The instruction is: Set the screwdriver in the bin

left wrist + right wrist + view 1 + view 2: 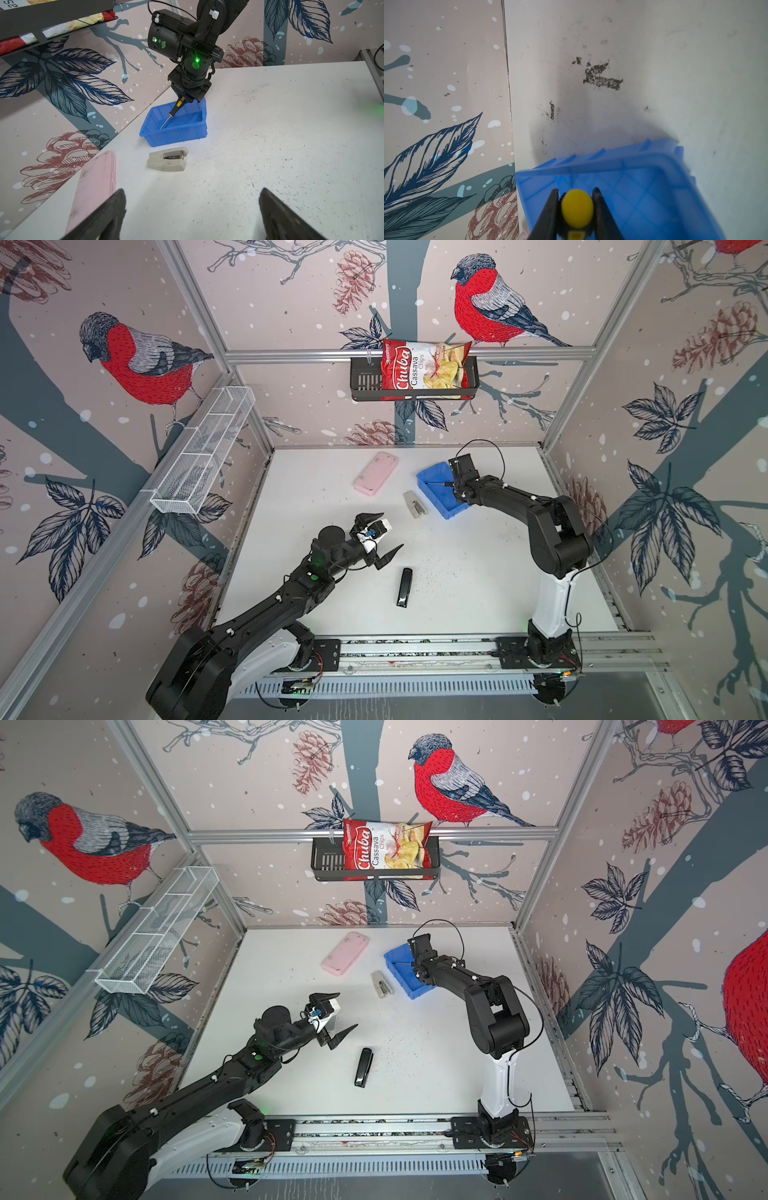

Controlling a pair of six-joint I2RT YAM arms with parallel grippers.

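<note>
The screwdriver (176,108) has a black-and-yellow handle and a thin silver shaft. It hangs tilted over the blue bin (176,135), shaft tip down inside the bin's walls. My right gripper (184,99) is shut on its handle. In the right wrist view the yellow handle end (577,207) sits pinched between the right gripper's (577,193) two black fingers, above the bin floor (643,187). Both top views show the shaft (436,483) (404,962) over the bin (430,494) (397,974) at the back right. My left gripper (392,530) (348,1010) (192,190) hovers open and empty mid-table.
A grey stapler (415,504) (168,159) lies just in front of the bin. A pink case (376,472) lies to its left, and a black stapler (404,587) nearer the front. A white mesh basket (203,452) and a black rack (365,379) with a chips bag hang on the walls.
</note>
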